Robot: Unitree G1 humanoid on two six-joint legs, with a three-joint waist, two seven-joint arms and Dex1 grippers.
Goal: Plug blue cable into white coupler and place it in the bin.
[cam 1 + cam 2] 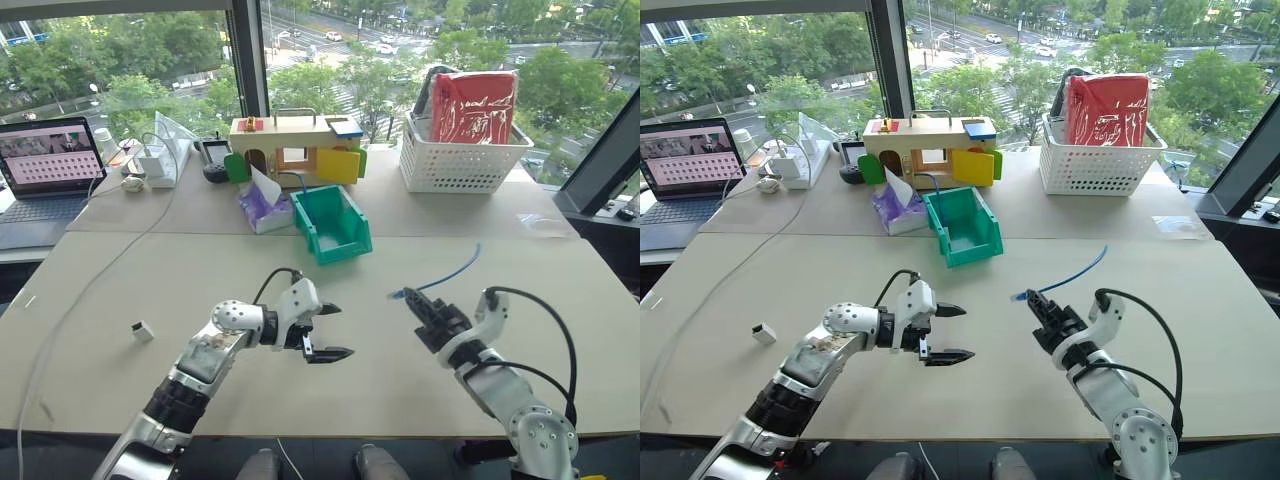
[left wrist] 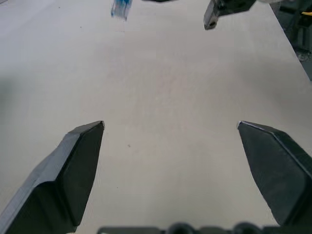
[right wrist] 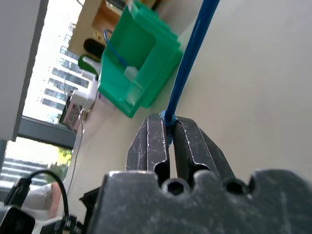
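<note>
At the upper left of the head view an open laptop point(image 1: 45, 170) sits on the pale, matte counter point(image 1: 200, 280), with a long grey cord point(image 1: 75, 300) trailing down the left side toward the near edge. Lower left, a tiny white block, the coupler point(image 1: 142, 331), lies alone on the bare surface, well apart from both arms.

Left of centre, low in the frame, the left claw point(image 1: 330, 331) hangs over the counter with its two black, wedge-shaped fingers point(image 2: 73, 170) spread wide and nothing between them.

In the upper middle stands a wooden toy house point(image 1: 295, 148) with yellow and green flaps; in front of it lie a crumpled purple tissue pack point(image 1: 262, 208) and, just beside that, the bin point(image 1: 352, 232), a glossy teal plastic tub with a sloped low lip. In the right wrist view a thin blue wire and a small pale piece lie inside the bin.

Right of centre, the right claw point(image 1: 413, 297) has its scuffed dark fingers point(image 3: 151, 146) pressed together on the cable point(image 1: 455, 270), a thin, smooth light-blue line. A short stub with a clear plug pokes out to the left of the fingers; the rest arcs up and to the right above the counter.

At the upper right is a white lattice basket point(image 1: 455, 165) holding a shiny red bag point(image 1: 472, 105).
</note>
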